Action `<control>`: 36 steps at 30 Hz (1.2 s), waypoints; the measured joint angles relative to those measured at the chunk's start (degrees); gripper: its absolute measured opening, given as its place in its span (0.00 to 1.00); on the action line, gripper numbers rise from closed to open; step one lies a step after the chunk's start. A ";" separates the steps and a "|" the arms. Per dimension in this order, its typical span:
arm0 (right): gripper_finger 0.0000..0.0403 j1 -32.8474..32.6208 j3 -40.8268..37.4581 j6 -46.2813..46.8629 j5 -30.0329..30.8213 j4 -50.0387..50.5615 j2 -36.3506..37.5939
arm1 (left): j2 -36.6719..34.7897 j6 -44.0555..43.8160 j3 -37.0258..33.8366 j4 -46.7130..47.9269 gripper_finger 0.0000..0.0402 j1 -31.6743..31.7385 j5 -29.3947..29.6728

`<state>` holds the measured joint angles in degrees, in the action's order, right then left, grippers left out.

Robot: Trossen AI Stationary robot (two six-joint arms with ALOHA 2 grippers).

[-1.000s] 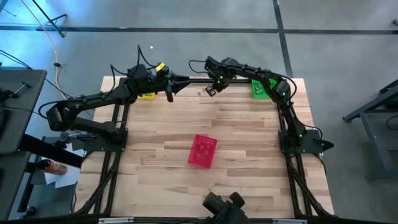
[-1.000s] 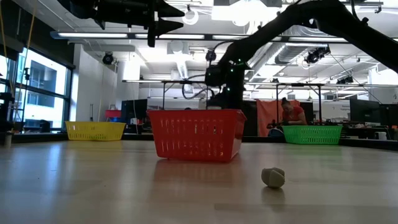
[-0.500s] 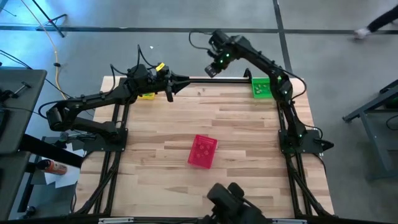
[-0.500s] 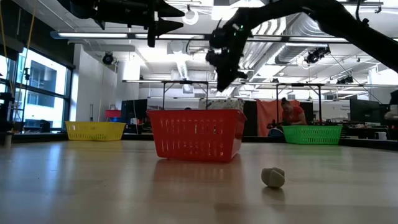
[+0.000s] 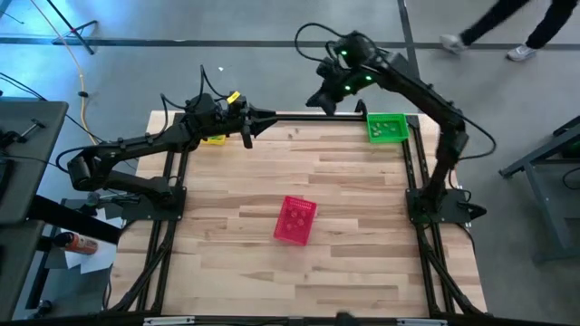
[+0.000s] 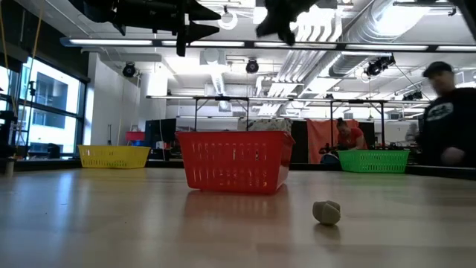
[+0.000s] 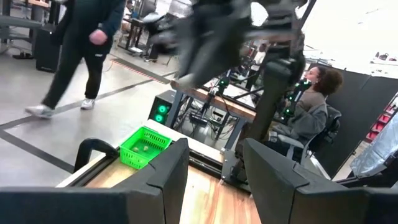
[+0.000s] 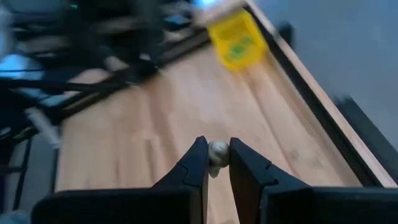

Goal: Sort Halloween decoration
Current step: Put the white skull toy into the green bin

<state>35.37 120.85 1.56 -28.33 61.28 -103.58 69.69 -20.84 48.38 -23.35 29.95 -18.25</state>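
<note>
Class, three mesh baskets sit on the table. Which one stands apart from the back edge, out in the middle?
The pink basket. It sits alone mid-table, while the yellow basket and the green basket both stand at the far corners.

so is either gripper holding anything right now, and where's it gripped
The right gripper pinches a small pale round trinket between its fingertips, across its sides. The left gripper stands open and holds nothing.
</note>
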 joint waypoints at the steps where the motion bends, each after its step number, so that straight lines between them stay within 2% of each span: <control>1: 0.09 -0.94 -1.03 -0.55 -1.03 -1.40 1.61 | 0.00 0.00 0.00 0.01 0.36 0.01 -0.01; 5: 0.09 -4.96 -6.56 -1.61 -4.62 -8.96 8.15 | 0.00 -0.02 0.00 -0.06 0.36 -0.02 -0.01; 8: 0.09 -8.14 -12.79 -1.53 -4.81 -16.19 12.22 | 0.00 -0.09 0.00 -0.09 0.36 -0.02 -0.03; 15: 0.09 -9.66 -27.10 6.23 -4.28 -33.48 19.62 | 0.00 -0.11 0.00 -0.35 0.36 -0.02 -0.05; 18: 0.09 -9.35 -29.52 7.50 -4.14 -36.38 21.13 | -0.02 -0.13 0.00 -0.47 0.36 -0.02 -0.05; 24: 0.09 -9.35 -29.84 6.95 -3.04 -35.66 21.61 | -0.02 -0.20 0.00 -0.46 0.36 -0.02 -0.05; 28: 0.09 -6.94 -29.84 3.24 3.17 -29.85 22.36 | -0.02 -1.82 0.00 -0.46 0.36 -0.02 -0.08; 36: 0.09 2.46 -30.52 3.24 27.35 -9.71 23.46 | -0.02 -3.05 0.00 -0.43 0.36 -0.02 -0.08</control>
<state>37.83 90.33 4.80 -0.98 51.57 -80.13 69.67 -23.89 48.38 -23.78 29.93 -18.33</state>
